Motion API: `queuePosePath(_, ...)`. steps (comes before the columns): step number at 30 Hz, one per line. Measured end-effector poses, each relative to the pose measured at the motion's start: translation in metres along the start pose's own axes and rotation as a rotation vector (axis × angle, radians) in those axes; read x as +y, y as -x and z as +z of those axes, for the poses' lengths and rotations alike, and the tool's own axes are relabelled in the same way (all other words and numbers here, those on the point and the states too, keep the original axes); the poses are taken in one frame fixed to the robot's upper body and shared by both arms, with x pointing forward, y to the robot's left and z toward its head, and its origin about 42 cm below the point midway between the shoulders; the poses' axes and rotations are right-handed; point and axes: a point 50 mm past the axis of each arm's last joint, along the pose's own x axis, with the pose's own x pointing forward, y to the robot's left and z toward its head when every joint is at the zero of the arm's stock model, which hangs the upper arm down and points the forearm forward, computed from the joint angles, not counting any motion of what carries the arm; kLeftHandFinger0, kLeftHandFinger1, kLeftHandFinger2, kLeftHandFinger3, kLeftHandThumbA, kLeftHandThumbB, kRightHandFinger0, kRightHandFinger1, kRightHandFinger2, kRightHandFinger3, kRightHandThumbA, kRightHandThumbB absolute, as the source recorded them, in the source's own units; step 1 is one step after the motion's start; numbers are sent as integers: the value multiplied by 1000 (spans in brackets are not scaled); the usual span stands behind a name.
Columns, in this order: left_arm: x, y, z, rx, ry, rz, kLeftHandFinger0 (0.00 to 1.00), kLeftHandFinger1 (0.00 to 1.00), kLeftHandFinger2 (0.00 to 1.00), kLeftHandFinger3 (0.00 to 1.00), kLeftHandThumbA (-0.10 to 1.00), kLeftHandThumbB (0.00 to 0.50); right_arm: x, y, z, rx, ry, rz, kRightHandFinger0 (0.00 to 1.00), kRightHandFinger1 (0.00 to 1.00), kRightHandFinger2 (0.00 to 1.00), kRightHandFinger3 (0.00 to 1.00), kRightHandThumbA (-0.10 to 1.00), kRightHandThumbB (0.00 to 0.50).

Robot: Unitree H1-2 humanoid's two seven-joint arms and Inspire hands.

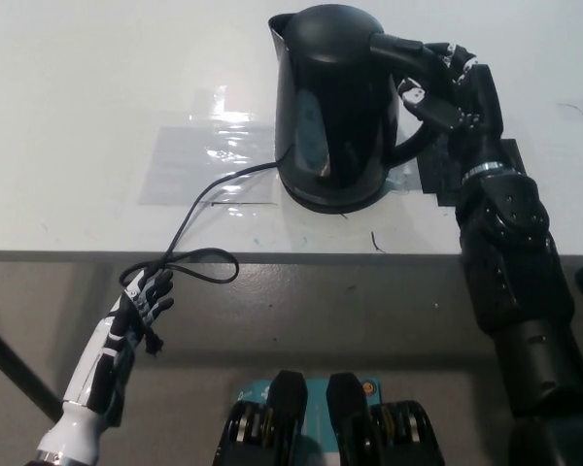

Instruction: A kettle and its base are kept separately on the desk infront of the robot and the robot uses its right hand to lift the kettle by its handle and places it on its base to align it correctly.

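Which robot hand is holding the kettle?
The black right hand, wrapped round the kettle's handle. The white left hand hangs below the desk edge by the cord.
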Motion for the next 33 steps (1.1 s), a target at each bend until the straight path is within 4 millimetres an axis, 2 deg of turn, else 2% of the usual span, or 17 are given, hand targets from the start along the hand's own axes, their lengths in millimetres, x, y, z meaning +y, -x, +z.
queuePosePath(7, 0, 0, 0, 0, 0, 0, 1000, 1000, 1000, 1000, 1000, 89, 1, -6, 2, 2, 19, -5, 0, 193, 539, 408, -100, 157)
queuePosePath(8, 0, 0, 0, 0, 0, 0, 1000, 1000, 1000, 1000, 1000, 94, 1, -6, 2, 1, 20, -6, 54, 309, 697, 616, -43, 214)
queuePosePath(9, 0, 0, 0, -1, 0, 0, 1000, 1000, 1000, 1000, 1000, 94, 1, -6, 2, 0, 21, -6, 73, 345, 705, 603, 15, 220)
queuePosePath(10, 0, 0, 0, -1, -1, 0, 1000, 1000, 1000, 1000, 1000, 93, 1, -6, 2, -1, 24, -6, 459, 736, 1000, 1000, 319, 376)
queuePosePath(11, 0, 0, 0, -1, -1, 0, 1000, 1000, 1000, 1000, 1000, 92, 1, -6, 2, -2, 31, 0, 719, 1000, 1000, 1000, 461, 473)
queuePosePath(12, 0, 0, 0, -1, -1, 0, 1000, 1000, 1000, 1000, 1000, 91, 1, -6, 3, -3, 39, 6, 1000, 1000, 1000, 1000, 500, 475)
queuePosePath(13, 0, 0, 0, -1, -1, 0, 1000, 1000, 1000, 1000, 1000, 91, 1, -7, 5, -2, 48, 24, 1000, 1000, 1000, 1000, 511, 495)
queuePosePath(14, 0, 0, 0, -1, -2, 0, 1000, 1000, 1000, 1000, 1000, 91, 1, -7, 5, -2, 52, 29, 1000, 1000, 1000, 1000, 515, 499)
queuePosePath(16, 0, 0, 0, 0, -2, 0, 1000, 1000, 1000, 1000, 1000, 74, -2, -7, 6, 8, 68, 80, 1000, 1000, 1000, 1000, 602, 500)
queuePosePath(18, 0, 0, 0, 0, -2, 0, 1000, 1000, 1000, 1000, 1000, 75, -7, -7, 7, 12, 80, 107, 1000, 1000, 1000, 1000, 623, 500)
queuePosePath(25, 0, 0, 0, 0, -2, 0, 1000, 1000, 1000, 1000, 1000, 74, -17, -7, 9, 21, 91, 225, 1000, 1000, 1000, 1000, 603, 500)
queuePosePath(33, 0, 0, 0, -3, -2, 0, 1000, 1000, 1000, 1000, 1000, 63, -20, -7, 8, 28, 41, 298, 1000, 1000, 1000, 1000, 629, 500)
